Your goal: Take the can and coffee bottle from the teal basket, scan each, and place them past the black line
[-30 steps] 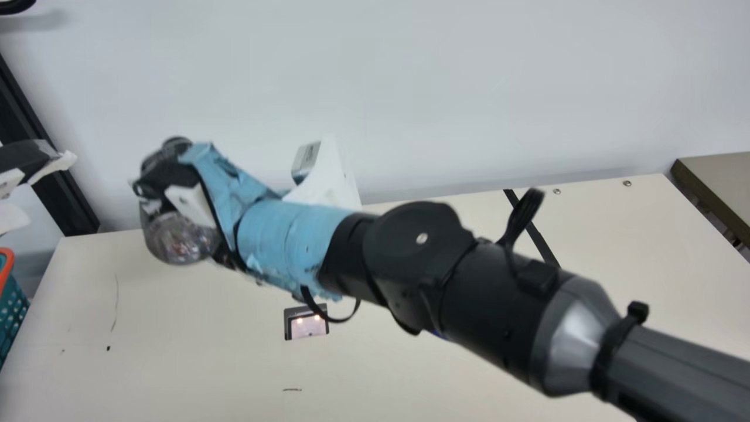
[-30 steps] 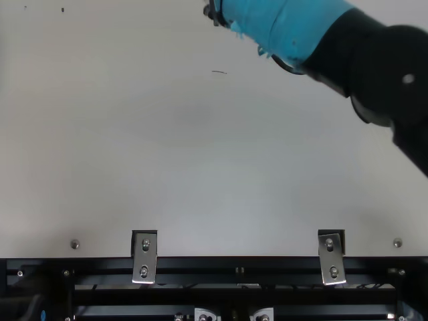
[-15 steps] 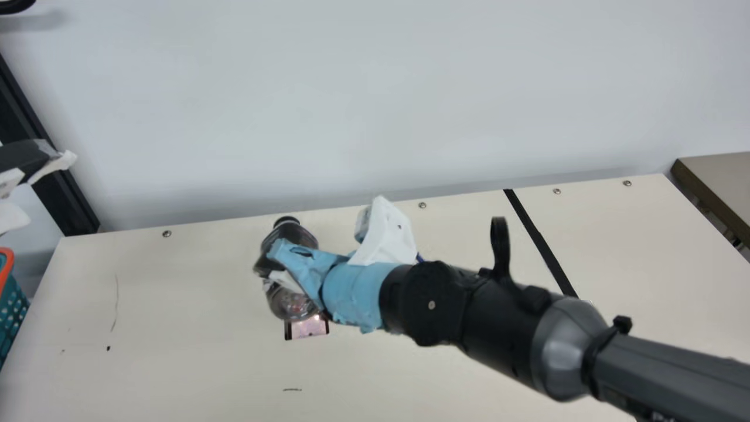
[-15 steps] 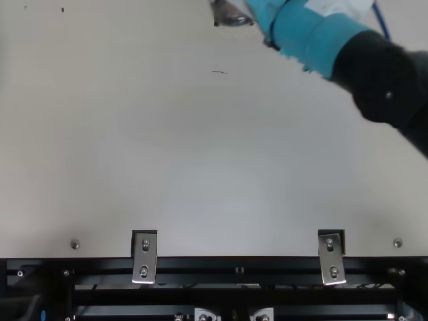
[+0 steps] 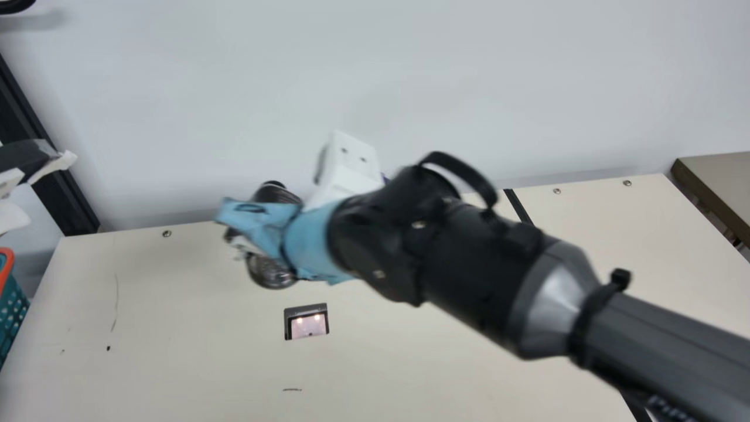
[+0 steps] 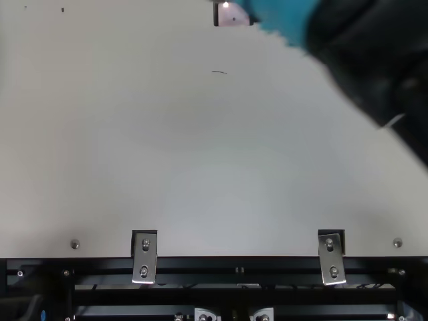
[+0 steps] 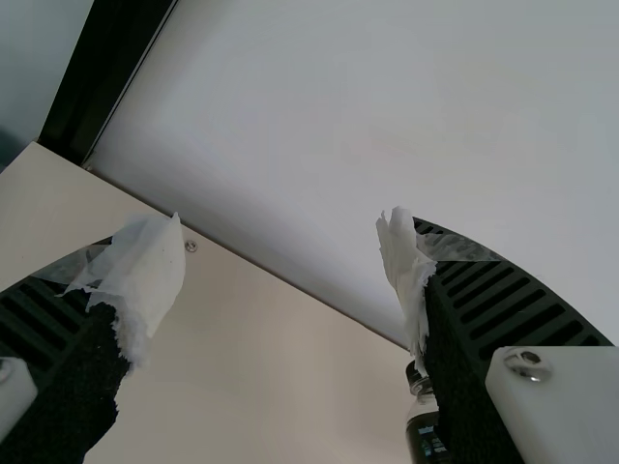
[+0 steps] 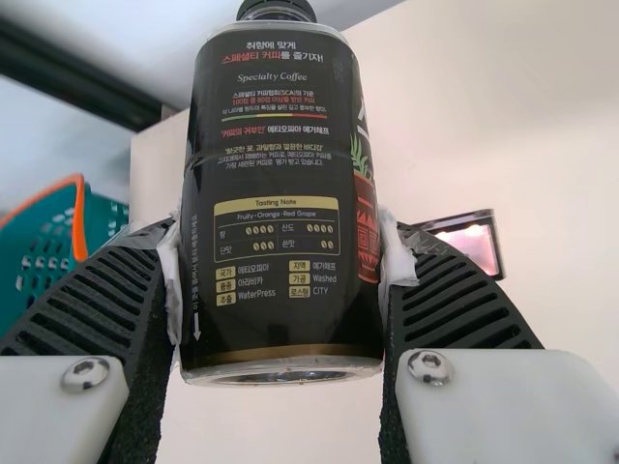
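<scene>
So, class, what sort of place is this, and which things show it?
Probably a robotics lab mimicking a checkout: a lit scanner window in the cream table, a teal basket, and the right pincer gripping a coffee bottle.

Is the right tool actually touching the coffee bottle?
Touching. In the right wrist view, the right tool clamps the coffee bottle from both sides, without a gap.

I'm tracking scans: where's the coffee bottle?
In the main view, the coffee bottle is in the right gripper, left of centre, up-left from the scanner.
</scene>
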